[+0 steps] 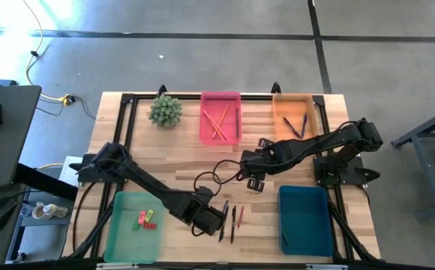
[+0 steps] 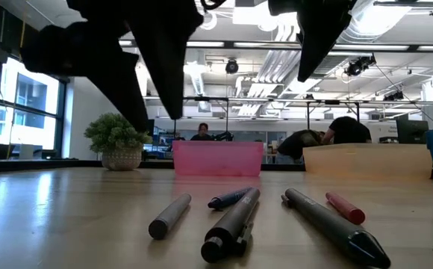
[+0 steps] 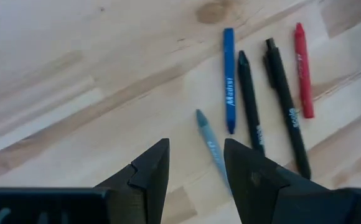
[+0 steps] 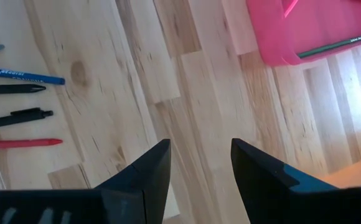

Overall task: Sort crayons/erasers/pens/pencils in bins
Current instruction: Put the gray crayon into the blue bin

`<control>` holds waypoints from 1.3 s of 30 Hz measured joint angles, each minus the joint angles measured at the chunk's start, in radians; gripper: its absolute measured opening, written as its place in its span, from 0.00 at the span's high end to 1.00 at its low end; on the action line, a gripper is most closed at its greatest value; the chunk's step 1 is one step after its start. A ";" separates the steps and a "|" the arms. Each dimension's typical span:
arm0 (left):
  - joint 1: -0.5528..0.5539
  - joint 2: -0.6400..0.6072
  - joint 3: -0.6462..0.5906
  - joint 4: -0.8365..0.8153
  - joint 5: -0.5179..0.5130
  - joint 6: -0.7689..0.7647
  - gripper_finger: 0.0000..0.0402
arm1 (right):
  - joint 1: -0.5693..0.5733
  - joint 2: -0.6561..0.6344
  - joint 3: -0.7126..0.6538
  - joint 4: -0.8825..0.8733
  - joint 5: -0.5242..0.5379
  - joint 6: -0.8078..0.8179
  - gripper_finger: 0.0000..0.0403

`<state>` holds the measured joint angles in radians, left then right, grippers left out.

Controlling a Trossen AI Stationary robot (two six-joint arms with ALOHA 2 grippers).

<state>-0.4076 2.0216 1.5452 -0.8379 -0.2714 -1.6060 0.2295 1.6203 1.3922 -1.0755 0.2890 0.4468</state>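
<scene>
Jaws on your left gripper (image 3: 196, 171) stand parted and hold nothing, hovering above the pale wooden bench (image 1: 180, 161) with a grey-blue crayon (image 3: 210, 142) just ahead of their tips. Beyond it you see a blue crayon (image 3: 229, 79), two black pens (image 3: 250, 102) and a red crayon (image 3: 303, 70) lying loose side by side on the wood.

Your right gripper (image 4: 196, 168) also has its jaws apart and empty, over bare planks between that loose group and the pink shallow plastic tray (image 4: 317, 28).

Look in the pink tray from above and you find the orange-tan pencils (image 1: 217, 120) and one dark green pencil along its side. The orange tray (image 1: 291, 116) holds a few dark sticks. The light green tray (image 1: 131, 225), beside the left jaws, holds the small pink-red and yellow-green erasers (image 1: 145, 220). The teal-blue tray (image 1: 305, 217) sits near the right arm's base. A small potted plant (image 1: 165, 110) stands next to the pink tray.
</scene>
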 joint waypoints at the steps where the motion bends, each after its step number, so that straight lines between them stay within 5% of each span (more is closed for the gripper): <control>1: 0.000 0.007 0.000 0.017 0.004 0.000 0.65 | 0.000 0.000 0.000 0.000 0.000 -0.001 0.60; 19: -0.008 0.116 0.001 0.132 0.051 0.020 0.66 | 0.000 0.000 0.001 0.014 0.000 0.001 0.60; 39: -0.004 0.162 0.003 0.168 0.128 0.140 0.94 | 0.000 0.000 0.001 0.015 0.000 -0.001 0.60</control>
<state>-0.4116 2.1832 1.5486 -0.6702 -0.1436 -1.4658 0.2291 1.6203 1.3930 -1.0603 0.2893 0.4458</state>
